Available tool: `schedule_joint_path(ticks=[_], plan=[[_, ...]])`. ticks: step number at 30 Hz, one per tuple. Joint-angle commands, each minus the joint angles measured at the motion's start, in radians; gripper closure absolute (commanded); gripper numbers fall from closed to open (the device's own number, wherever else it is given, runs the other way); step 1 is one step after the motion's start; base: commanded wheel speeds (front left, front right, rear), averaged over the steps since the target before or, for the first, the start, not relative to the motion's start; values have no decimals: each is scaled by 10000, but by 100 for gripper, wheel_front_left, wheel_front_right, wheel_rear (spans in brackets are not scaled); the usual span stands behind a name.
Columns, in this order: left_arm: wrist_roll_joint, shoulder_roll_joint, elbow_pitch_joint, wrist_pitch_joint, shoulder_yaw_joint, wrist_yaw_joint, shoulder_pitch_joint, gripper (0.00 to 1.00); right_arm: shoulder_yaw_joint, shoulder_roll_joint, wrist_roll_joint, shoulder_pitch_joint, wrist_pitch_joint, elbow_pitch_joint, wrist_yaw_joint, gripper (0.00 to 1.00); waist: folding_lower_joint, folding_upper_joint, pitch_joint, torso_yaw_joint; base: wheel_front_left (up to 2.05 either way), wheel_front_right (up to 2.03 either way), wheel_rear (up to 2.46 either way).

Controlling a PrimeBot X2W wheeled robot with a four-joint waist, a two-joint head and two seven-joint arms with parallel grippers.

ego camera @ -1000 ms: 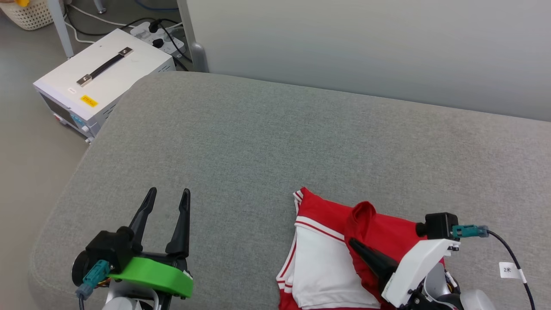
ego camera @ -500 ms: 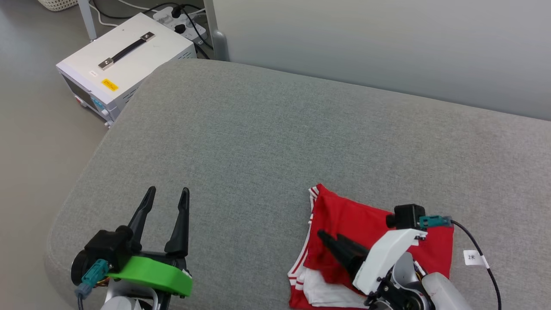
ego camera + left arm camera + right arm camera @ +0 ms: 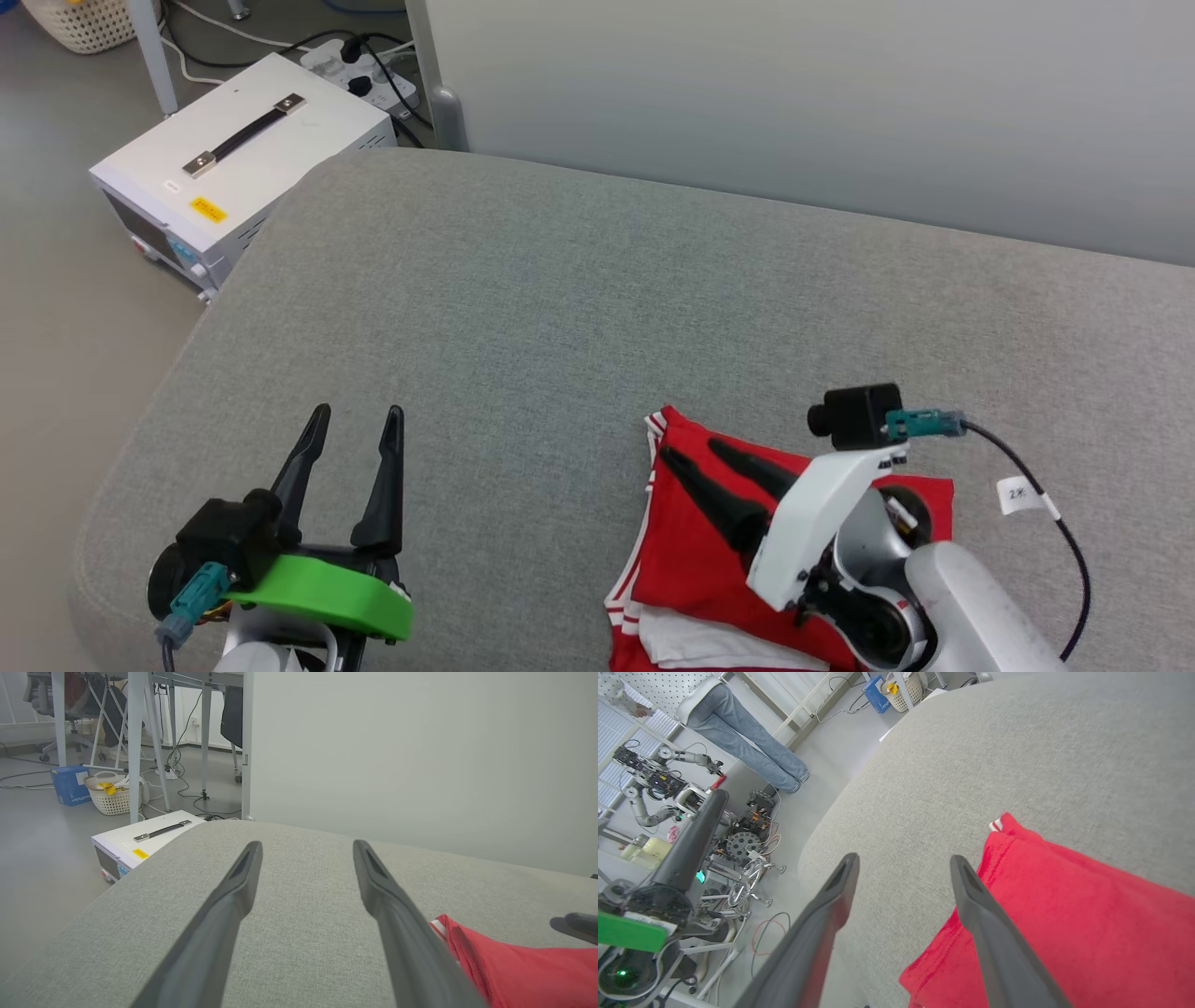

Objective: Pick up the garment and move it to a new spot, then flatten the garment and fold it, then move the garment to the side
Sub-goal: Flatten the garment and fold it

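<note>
Right end effector (image 3: 689, 448) over the garment (image 3: 686, 560)

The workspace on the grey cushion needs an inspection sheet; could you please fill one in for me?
Surface: grey cushion, smooth, carrying the shirt at its front right.
Job's things: red shirt, folded flat, white layer showing at its near edge.
Clutter: nothing seen.
Tools: left tool open, over the cushion, apart from the shirt; right tool open over the shirt's left part, gripping nothing.
Cables: black cable with white tag at the right wrist; power strip with plugs on the floor.
Surroundings: white box with handle and basket on the floor at left; pale wall behind; a person's legs in the right wrist view.
</note>
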Motion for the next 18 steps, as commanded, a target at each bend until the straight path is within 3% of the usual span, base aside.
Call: schedule_joint_path(ticks=[1, 9, 18], plan=[[63, -19, -47, -57, 59, -54, 29, 0, -124, -247, -691, -333, -126, -270, -4, 0, 0, 118, -88, -205, 0, 0, 0], [40, -150, -221, -57, 62, -54, 31, 0, -487, -1911, -3730, -961, -1270, -1013, -4, 0, 0, 118, -191, -882, 0, 0, 0], [72, -290, -328, -57, 139, -54, 100, 0, -1774, -3175, -5381, -770, -2558, -1126, -4, 0, 0, 118, -200, -1651, 0, 0, 0]])
